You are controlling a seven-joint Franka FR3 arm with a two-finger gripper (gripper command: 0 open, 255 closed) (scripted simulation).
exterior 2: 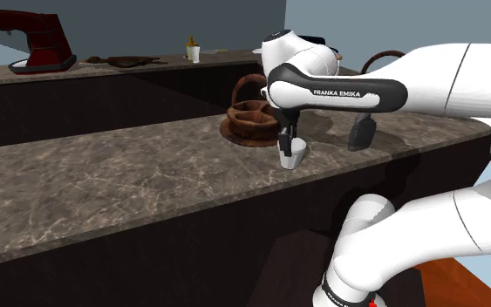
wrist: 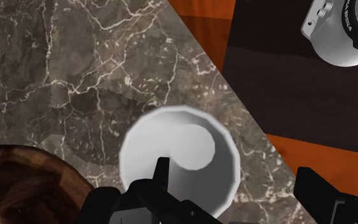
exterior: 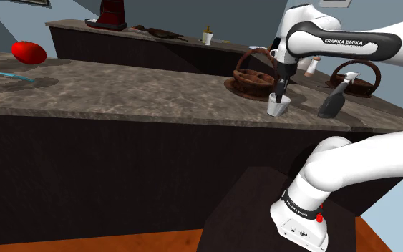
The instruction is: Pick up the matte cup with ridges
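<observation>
The cup [exterior: 279,108] [exterior 2: 292,157] is pale grey-white and stands upright on the marble counter [exterior: 121,93] close to its front edge. In the wrist view I look straight down into the cup [wrist: 177,146]. My gripper [exterior: 280,97] [exterior 2: 289,144] [wrist: 234,184] hangs directly over it, open. One finger [wrist: 161,172] dips inside the rim. The other finger [wrist: 314,188] stands well outside the cup, past the counter's edge. The cup's wall lies between them, untouched by the outer finger.
A brown wicker basket [exterior: 253,75] [exterior 2: 254,118] [wrist: 25,184] sits just behind the cup. A dark spray bottle [exterior: 333,100] [exterior 2: 361,133] stands beside it, with a second basket [exterior: 356,79] further back. A red object [exterior: 28,51] lies far off. My stand [exterior: 264,207] is below the counter edge.
</observation>
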